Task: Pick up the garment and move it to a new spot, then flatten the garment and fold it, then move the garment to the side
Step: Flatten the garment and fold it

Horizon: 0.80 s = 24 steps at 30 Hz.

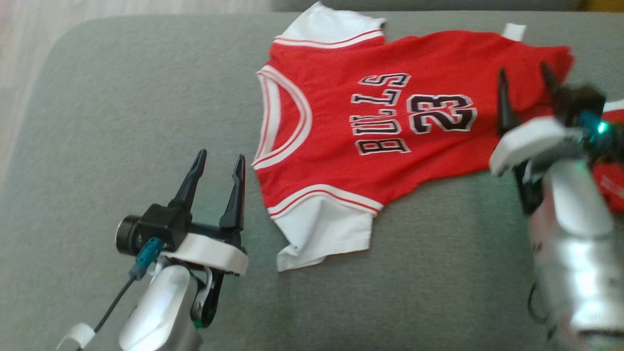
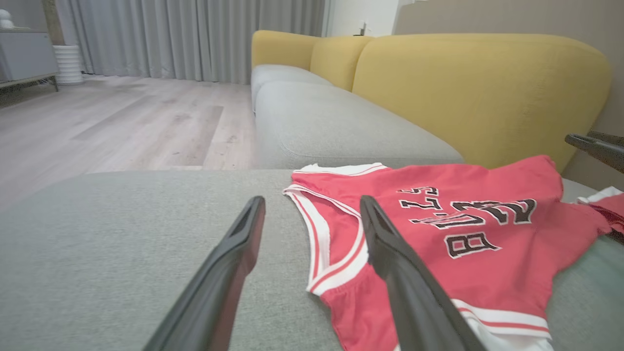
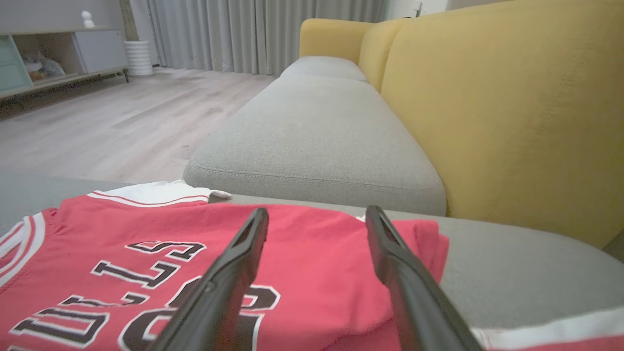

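Note:
The garment (image 1: 370, 122) is a red jersey with white sleeves and "BULLS 23" on it, spread on the grey cushion (image 1: 122, 97). Its neck opening points left, and its hem is folded over at the right. My left gripper (image 1: 220, 159) stands open just left of the near sleeve, above bare cushion. My right gripper (image 1: 524, 73) hangs open over the jersey's folded right end, holding nothing. In the left wrist view the jersey (image 2: 438, 234) lies to the right of my open left gripper (image 2: 312, 204). In the right wrist view the open right gripper (image 3: 317, 214) hovers above the red cloth (image 3: 146, 253).
A second grey seat cushion (image 3: 317, 141) runs on beyond this one, with yellow backrests (image 3: 497, 107) along the right. Wooden floor (image 2: 122, 122) lies past the cushion's left edge. More red and white cloth (image 1: 612, 180) shows behind my right wrist.

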Motion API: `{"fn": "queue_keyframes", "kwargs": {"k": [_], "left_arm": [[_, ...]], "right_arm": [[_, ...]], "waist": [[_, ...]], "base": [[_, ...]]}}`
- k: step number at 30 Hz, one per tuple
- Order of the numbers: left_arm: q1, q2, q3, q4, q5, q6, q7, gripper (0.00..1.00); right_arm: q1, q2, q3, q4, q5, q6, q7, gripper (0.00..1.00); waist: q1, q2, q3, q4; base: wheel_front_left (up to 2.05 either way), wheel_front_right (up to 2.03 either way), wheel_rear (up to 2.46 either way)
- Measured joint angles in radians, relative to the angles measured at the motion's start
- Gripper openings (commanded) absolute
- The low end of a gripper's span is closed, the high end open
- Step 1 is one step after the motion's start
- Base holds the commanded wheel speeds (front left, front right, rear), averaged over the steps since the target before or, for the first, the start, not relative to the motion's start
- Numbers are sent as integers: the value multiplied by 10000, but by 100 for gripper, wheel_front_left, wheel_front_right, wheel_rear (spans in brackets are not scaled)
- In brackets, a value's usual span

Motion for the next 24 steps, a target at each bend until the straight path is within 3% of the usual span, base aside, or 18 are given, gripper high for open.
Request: {"fn": "queue_keyframes", "kwargs": {"k": [6, 9, 13, 24], "left_arm": [[108, 19, 33, 548, -303, -140, 318, 100], [115, 128, 65, 633, -303, -138, 393, 100], [110, 217, 67, 922, -305, -146, 594, 100], [-388, 272, 50, 2280, -546, 40, 1810, 100]], "right_arm": [[2998, 63, 1733, -2913, 3434, 0, -125, 100], [4713, 144, 2276, -4353, 4289, 0, -125, 100], [5834, 205, 2518, -5076, 4320, 0, -125, 100], [5722, 228, 2604, -5726, 4314, 0, -151, 100]], "waist": [[0, 0, -194, -732], [0, 0, -170, -1088], [0, 0, -88, -1496], [1, 0, 175, -2031]], "base": [[0, 0, 0], [0, 0, 0], [0, 0, 0], [0, 0, 0]]}}
